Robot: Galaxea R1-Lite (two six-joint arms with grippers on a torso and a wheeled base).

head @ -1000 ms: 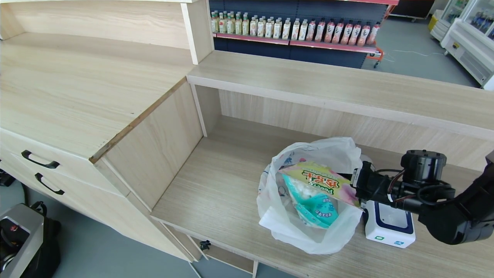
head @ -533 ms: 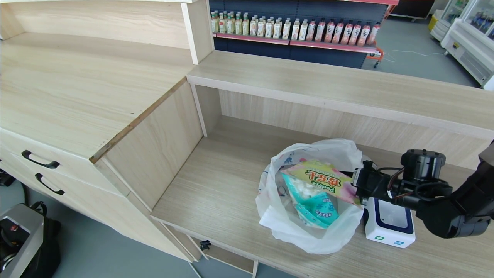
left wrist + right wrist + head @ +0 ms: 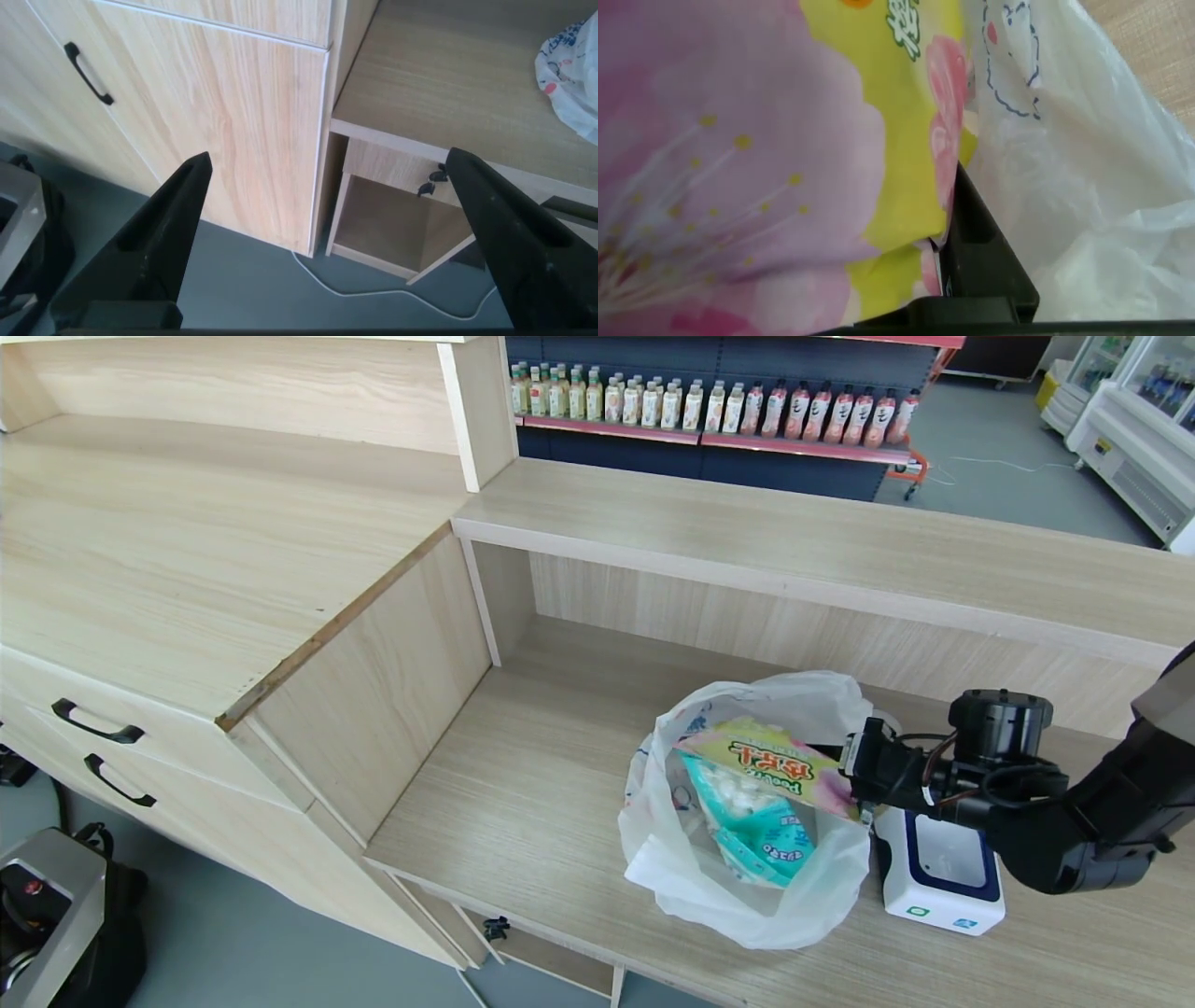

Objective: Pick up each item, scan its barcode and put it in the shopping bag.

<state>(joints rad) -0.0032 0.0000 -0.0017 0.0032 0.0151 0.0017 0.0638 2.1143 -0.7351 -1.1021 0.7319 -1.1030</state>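
Here, right hand (image 3: 851, 773) pinching pink snack packet (image 3: 770, 761) over shopping bag (image 3: 747, 907), left hand (image 3: 327, 159) spread

Print in a few places, none of it really legible

The yellow-green packet (image 3: 770, 767) has big red characters across its face, upside down from the head view, with a smaller line of lettering along the edge. The right wrist view catches just a cut-off bit of one green character on it. The teal packet (image 3: 761, 831) under it carries a strip of white lettering that's too small to make out. The shopping bag (image 3: 691, 887) has a blue line-drawn print plus a red mark, with no words I can read. The scanner (image 3: 943, 887) shows two tiny square icons, green and blue, on its front edge. The labels on the bottles (image 3: 709, 406) on the far shelf are too small to read.
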